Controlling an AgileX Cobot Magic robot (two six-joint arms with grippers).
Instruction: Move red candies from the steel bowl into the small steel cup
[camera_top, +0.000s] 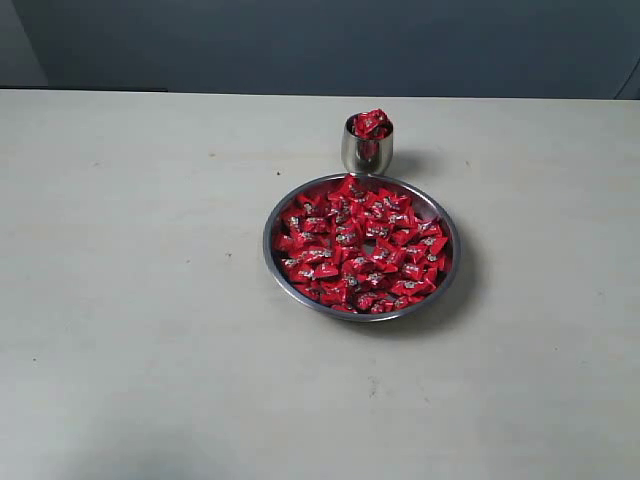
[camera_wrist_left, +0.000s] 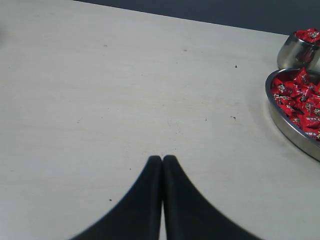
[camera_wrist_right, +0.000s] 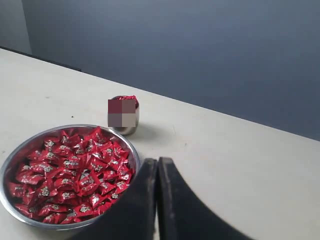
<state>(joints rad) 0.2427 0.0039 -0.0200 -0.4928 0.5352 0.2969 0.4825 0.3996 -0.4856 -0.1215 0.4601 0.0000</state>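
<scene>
The steel bowl (camera_top: 277, 262) sits mid-table, filled with many red candies (camera_top: 360, 245). Just behind it stands the small steel cup (camera_top: 366, 152), with red candies (camera_top: 371, 123) heaped above its rim. Neither gripper shows in the exterior view. In the left wrist view my left gripper (camera_wrist_left: 162, 159) is shut and empty over bare table, with the bowl (camera_wrist_left: 289, 125) and the cup (camera_wrist_left: 294, 51) off to one side. My right gripper (camera_wrist_right: 157, 162) is shut and empty beside the bowl's rim (camera_wrist_right: 134, 152), with the candies (camera_wrist_right: 70, 175) and the partly blurred cup (camera_wrist_right: 130, 127) beyond it.
The pale table (camera_top: 130, 280) spreads wide around the bowl and cup, with only small dark specks on it. A dark grey wall (camera_top: 320, 40) runs behind the table's far edge.
</scene>
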